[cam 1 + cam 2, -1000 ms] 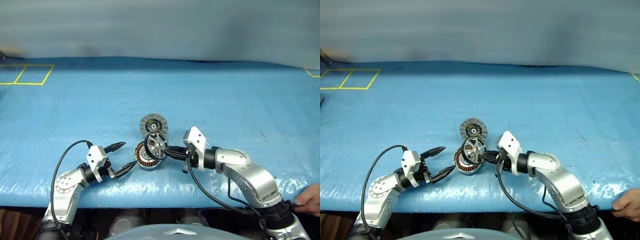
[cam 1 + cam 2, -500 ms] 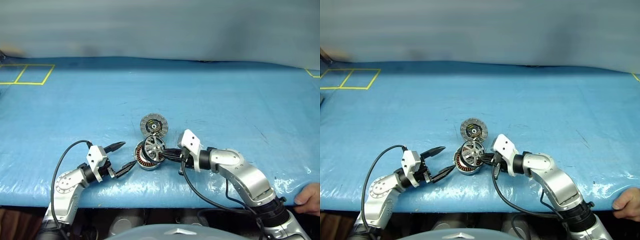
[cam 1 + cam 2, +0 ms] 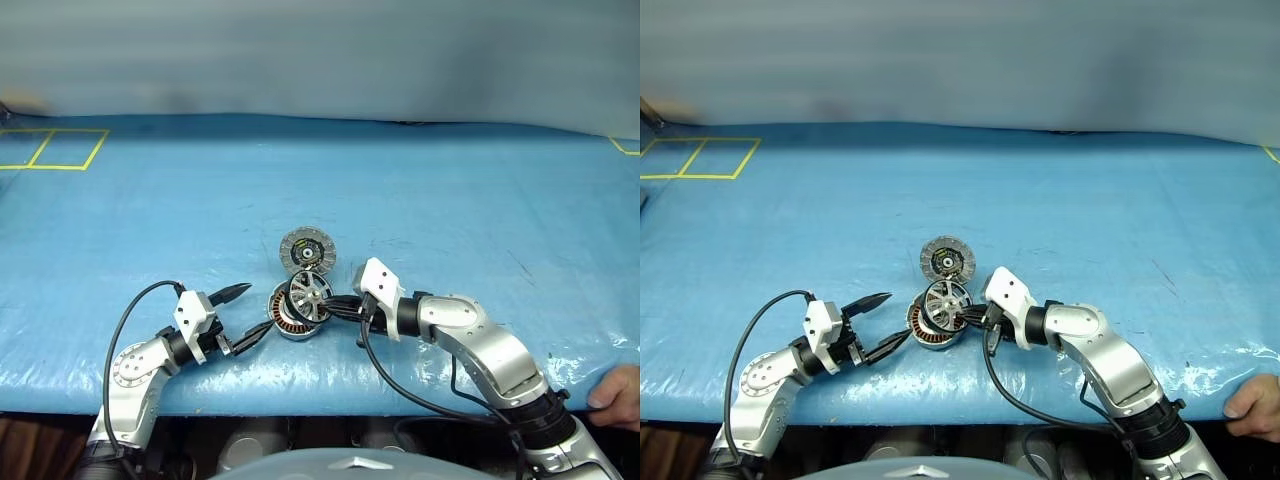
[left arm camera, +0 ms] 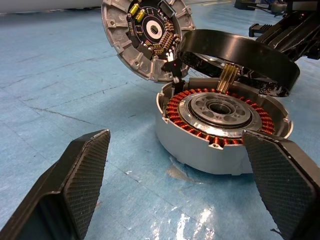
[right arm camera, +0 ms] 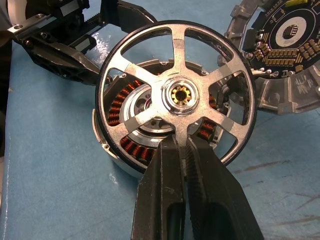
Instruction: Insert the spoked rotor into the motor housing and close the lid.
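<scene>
Right now your right gripper (image 5: 186,150) is clamped on the rotor (image 5: 176,95), its two black fingers pinched together on one of the silver spokes. You have the rotor tilted above the housing (image 4: 222,131), lifted on the side away from that gripper and leaning over the copper windings, not seated in the cup. In the right wrist view the windings show through the gaps between the silver spokes, and the rotor's hub sits close to over the housing's hub.

The housing rests on the blue table (image 3: 450,200) near its front edge. Its lid (image 3: 306,248) lies open on the far side, joined at the housing's edge, with the segmented face and dark centre turned up.

Your left gripper (image 3: 246,313) hangs just beside the housing, on the side away from the right arm, its jaws spread wide and holding nothing. One fingertip comes close to the housing's wall; you cannot tell whether it touches.

A person's hand (image 3: 616,390) rests at the table's front edge, well apart from the parts.
</scene>
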